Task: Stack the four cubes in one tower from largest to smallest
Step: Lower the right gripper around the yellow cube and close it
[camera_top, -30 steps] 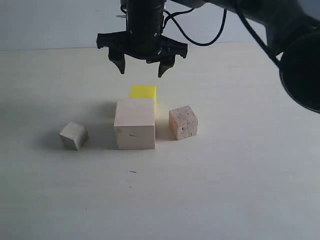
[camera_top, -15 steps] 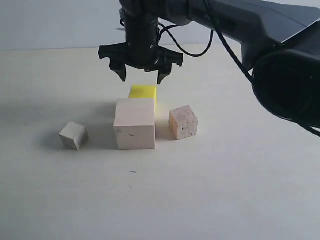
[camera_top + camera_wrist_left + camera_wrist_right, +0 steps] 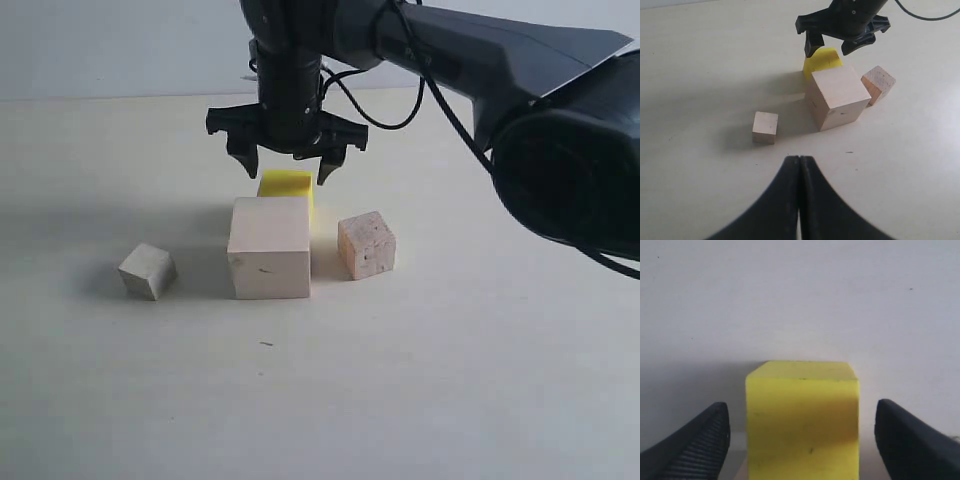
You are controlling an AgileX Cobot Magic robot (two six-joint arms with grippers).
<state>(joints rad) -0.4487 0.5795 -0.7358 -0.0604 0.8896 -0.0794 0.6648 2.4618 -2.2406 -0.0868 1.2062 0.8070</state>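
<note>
Against a second ago, we see that the right gripper (image 3: 288,173) has come down: it hung well above the cubes then, and its fingertips now stand about level with the top face of the yellow cube (image 3: 287,184), one on either side. More of its dark arm has swung into the exterior view as well. Its jaws are spread as wide as before and hold nothing; the right wrist view shows the cube between the two ribbed black fingers (image 3: 700,445), with a clear gap on each side. None of the four cubes has moved. The yellow cube rests on the table (image 3: 450,380) just behind the large pale wood cube (image 3: 268,248); we cannot tell whether the two touch. To that block's right, a little apart, sits the speckled tan cube (image 3: 367,245), and on its left, further off, the greyish-white cube (image 3: 147,271), turned so that a corner faces us. The yellow cube is smooth, evenly coloured and sharp-edged. The big block is plain light wood with a few small dark marks on its front. The tan one is blotchy and pitted. The table is a matt, pale cream surface. The left gripper (image 3: 800,161) is closed on nothing, its curved black fingers pressed together.
</note>
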